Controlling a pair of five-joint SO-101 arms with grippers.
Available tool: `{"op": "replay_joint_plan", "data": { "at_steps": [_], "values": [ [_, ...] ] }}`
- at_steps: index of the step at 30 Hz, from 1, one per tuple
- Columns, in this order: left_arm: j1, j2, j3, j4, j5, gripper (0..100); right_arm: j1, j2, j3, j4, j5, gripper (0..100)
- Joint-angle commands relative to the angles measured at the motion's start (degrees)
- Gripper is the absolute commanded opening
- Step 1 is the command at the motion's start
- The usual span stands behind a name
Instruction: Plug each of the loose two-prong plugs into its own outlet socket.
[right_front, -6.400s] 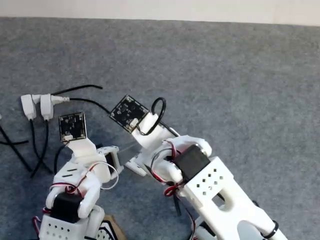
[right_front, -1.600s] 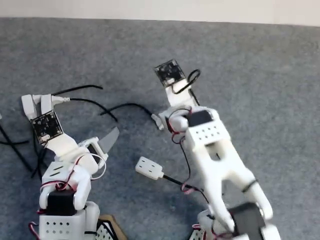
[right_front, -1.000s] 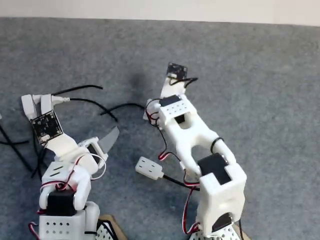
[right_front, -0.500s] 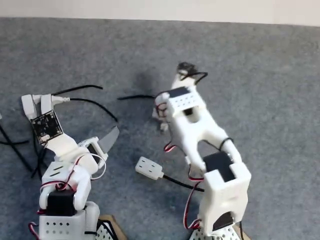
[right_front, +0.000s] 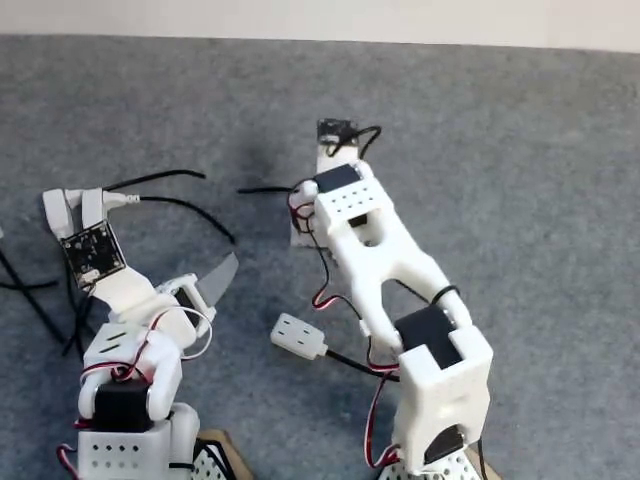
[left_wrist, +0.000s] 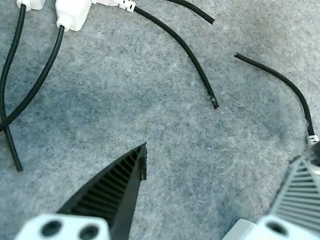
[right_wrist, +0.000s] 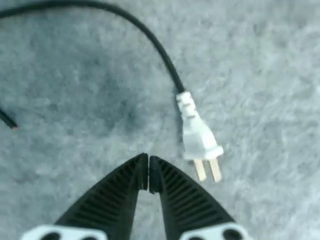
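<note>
A white two-prong plug is seen lying flat on the grey desk in the right wrist view. Its two prongs are bare, and its black cord curves away from it across the surface. The right pincer is held just beside the plug, with its black fingers pressed together and nothing between them; the plug is not touched by it. A cut cable end is visible well apart from the plug. In the high view the right arm is stretched forward over the middle of the desk. A white outlet socket on a black lead is found lying between the two arms, close to the right arm's lower part. The left pincer is held wide open above the grey surface, one finger black and the other pale, with nothing gripped. Beyond it a loose black cable is laid across the desk, and a second cable runs off toward the pale finger. Two white blocks, each with a black cord, are set side by side at the far left of the desk, next to the left arm's wrist.
</note>
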Motion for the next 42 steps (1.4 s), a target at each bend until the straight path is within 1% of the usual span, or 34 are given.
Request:
{"op": "replay_joint_plan", "data": {
  "at_steps": [1, 2, 3, 6, 8, 11, 15, 21, 24, 25, 26, 28, 29, 31, 33, 38, 42],
  "values": [
    [0.7, -0.4, -0.3, -1.1, -0.1, 41, 2.4, -0.6, -3.4, -1.7, 12.6, 2.7],
    [0.7, -0.4, -0.3, -1.1, -0.1, 41, 2.9, -0.6, -3.4, -1.7, 16.2, 5.5],
    [0.7, -0.4, -0.3, -1.1, -0.1, 41, 3.6, -0.6, -3.2, -1.5, 17.6, 9.1],
    [0.7, -0.4, -0.3, -1.1, -0.1, 41, 4.7, -0.6, -3.4, 0.5, 18.0, 19.8],
    [0.7, -0.4, -0.3, -1.1, -0.1, 41, 4.9, -0.6, -3.4, 0.3, 19.1, 23.7],
    [0.7, -0.4, -0.3, -1.1, -0.1, 41, 4.1, -0.5, -3.2, -0.7, 23.8, 23.9],
    [0.7, -0.4, -0.3, -1.1, -0.1, 41, 2.8, 0.0, -2.4, -3.6, 24.1, 23.9],
    [0.7, -0.4, -0.3, -1.0, -0.1, 41, 1.7, 7.3, -1.5, -3.7, 24.1, 23.9],
    [0.7, -0.4, -0.3, -1.0, -0.1, 41, 2.1, 9.5, -1.5, -3.4, 24.3, 23.5],
    [0.7, -0.4, -0.2, -1.1, -0.1, 41, 2.6, 9.4, -1.5, -3.3, 24.3, 21.7],
    [0.7, -0.4, -0.2, -1.1, -0.1, 41, 3.2, 8.7, -1.5, -2.9, 24.3, 17.8],
    [0.7, -0.4, -0.2, -1.1, -0.1, 41, 5.0, 6.3, -2.6, -1.3, 24.4, 4.8],
    [0.7, -0.4, -0.2, -1.1, -0.1, 41, 6.0, 4.6, -3.3, -0.4, 24.4, 0.0],
    [0.8, -0.4, -0.2, -1.1, -0.1, 41, 8.7, 0.8, -4.4, 2.6, 24.4, 2.5],
    [0.8, -0.4, -0.2, -1.1, -0.1, 41, 11.1, -3.3, -5.1, 6.1, 25.6, 0.5],
    [0.8, -0.4, -0.2, -1.1, -0.1, 41, 15.2, -12.4, -5.7, 16.6, 38.4, 0.5],
    [1.7, -0.4, -0.2, -0.9, 0.0, 41, 17.5, -15.0, -5.8, 28.3, 48.0, 0.5]
  ]
}}
